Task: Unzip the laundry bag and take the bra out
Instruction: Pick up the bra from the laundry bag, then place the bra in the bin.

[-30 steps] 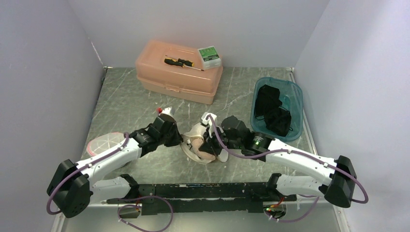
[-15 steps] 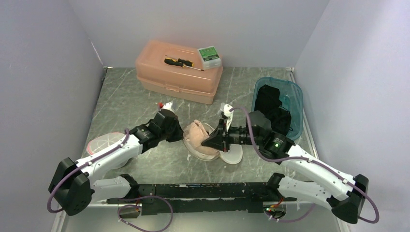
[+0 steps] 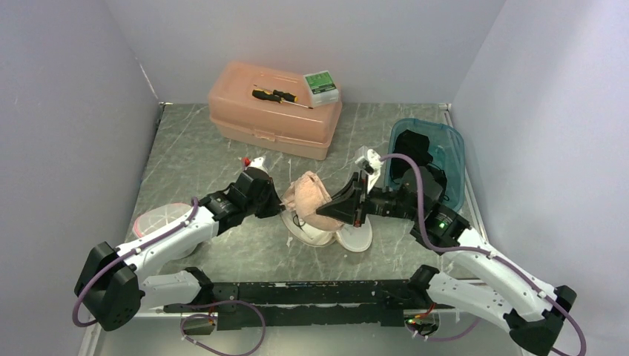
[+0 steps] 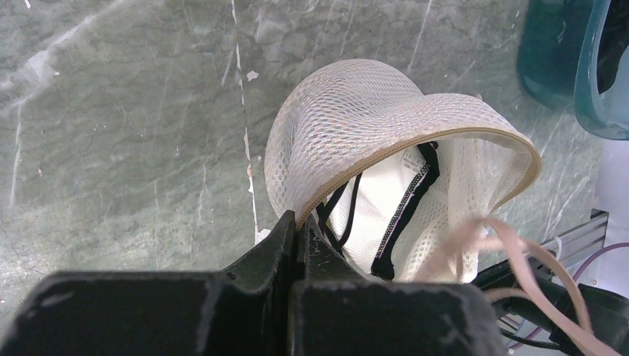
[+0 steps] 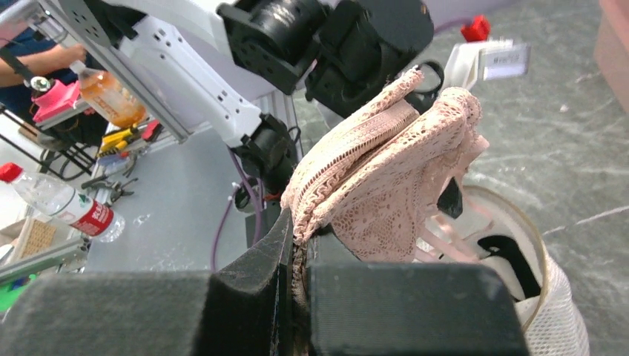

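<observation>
The white mesh laundry bag lies open on the table between the two arms, and its tan-edged rim gapes. My left gripper is shut on that rim at the bag's left side. The pink lace bra hangs bunched above the bag's mouth, and my right gripper is shut on its edge. A pink strap still trails down toward the bag. Black-trimmed white fabric shows inside the bag.
A pink toolbox stands at the back, with a screwdriver and a green box on top. A teal bin with black clothes sits to the right. A pink-rimmed disc lies at the left.
My right gripper has risen, lifting the bra up out of the bag. The left gripper has stayed on the bag's rim.
</observation>
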`<action>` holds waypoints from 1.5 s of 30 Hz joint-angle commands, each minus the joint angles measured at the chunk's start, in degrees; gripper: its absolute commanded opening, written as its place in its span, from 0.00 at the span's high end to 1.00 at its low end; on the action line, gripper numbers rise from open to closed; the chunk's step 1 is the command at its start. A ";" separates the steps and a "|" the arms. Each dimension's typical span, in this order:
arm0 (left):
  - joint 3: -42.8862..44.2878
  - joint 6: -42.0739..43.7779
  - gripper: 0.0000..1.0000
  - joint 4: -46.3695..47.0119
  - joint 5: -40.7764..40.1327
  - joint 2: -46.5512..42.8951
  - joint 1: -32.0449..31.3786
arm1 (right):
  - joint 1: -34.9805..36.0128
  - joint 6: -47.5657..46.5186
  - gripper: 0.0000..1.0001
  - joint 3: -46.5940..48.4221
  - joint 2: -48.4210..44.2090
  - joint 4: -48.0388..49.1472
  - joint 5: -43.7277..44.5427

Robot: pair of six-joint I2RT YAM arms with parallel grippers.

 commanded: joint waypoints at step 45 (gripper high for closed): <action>-1.72 -10.61 0.12 -12.48 -6.23 -20.46 0.13 | -40.10 -10.05 1.00 32.61 46.03 -7.58 81.29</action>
